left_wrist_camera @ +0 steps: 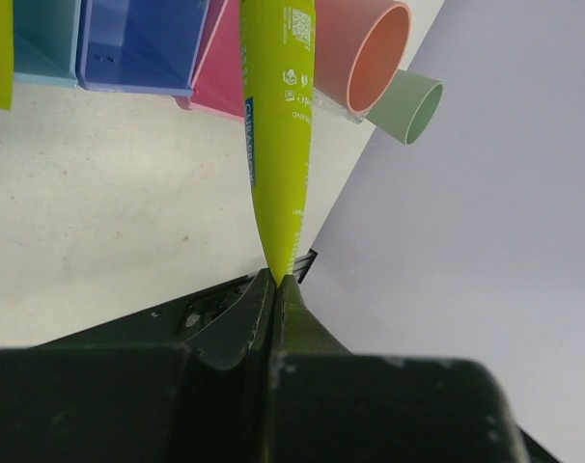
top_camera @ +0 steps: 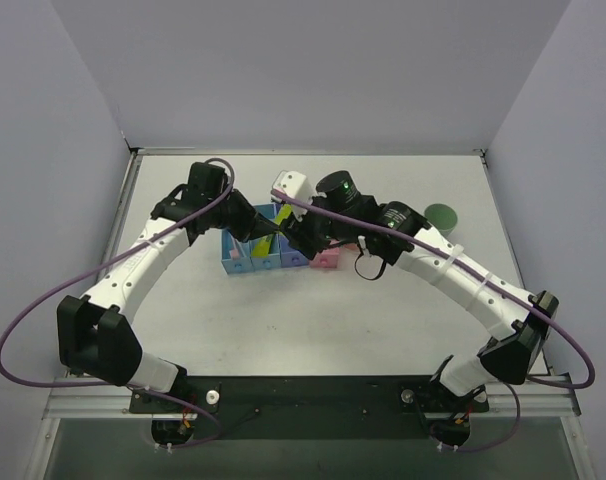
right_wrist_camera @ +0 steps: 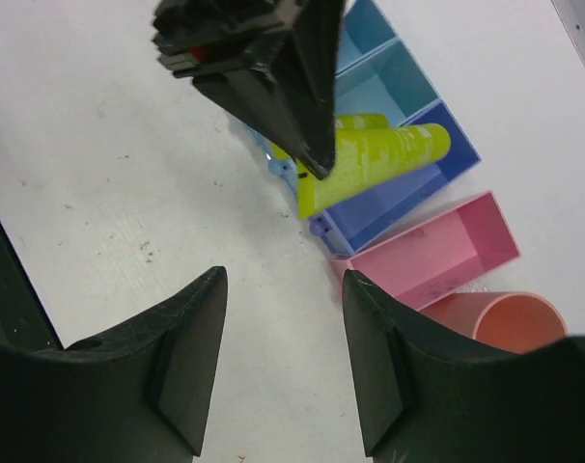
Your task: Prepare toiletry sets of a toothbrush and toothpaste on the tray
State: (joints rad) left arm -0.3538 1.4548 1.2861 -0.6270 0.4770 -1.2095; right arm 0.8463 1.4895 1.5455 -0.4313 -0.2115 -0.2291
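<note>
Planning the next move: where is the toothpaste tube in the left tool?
In the right wrist view the toothpaste tube is pinched by its flat end in the left tool, held over the dark blue bin, next to the pink box.

Toothpaste [right_wrist_camera: 379,159] over bins [right_wrist_camera: 384,77]; cup [right_wrist_camera: 515,323] beside box [right_wrist_camera: 437,256]

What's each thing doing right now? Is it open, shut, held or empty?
left gripper, shut on the toothpaste's flat end.
right gripper, open, holding nothing.
toothpaste, held off the table, pinched at its flat end.
pink box, open on top, empty.
green cup, standing with its mouth up.
</note>
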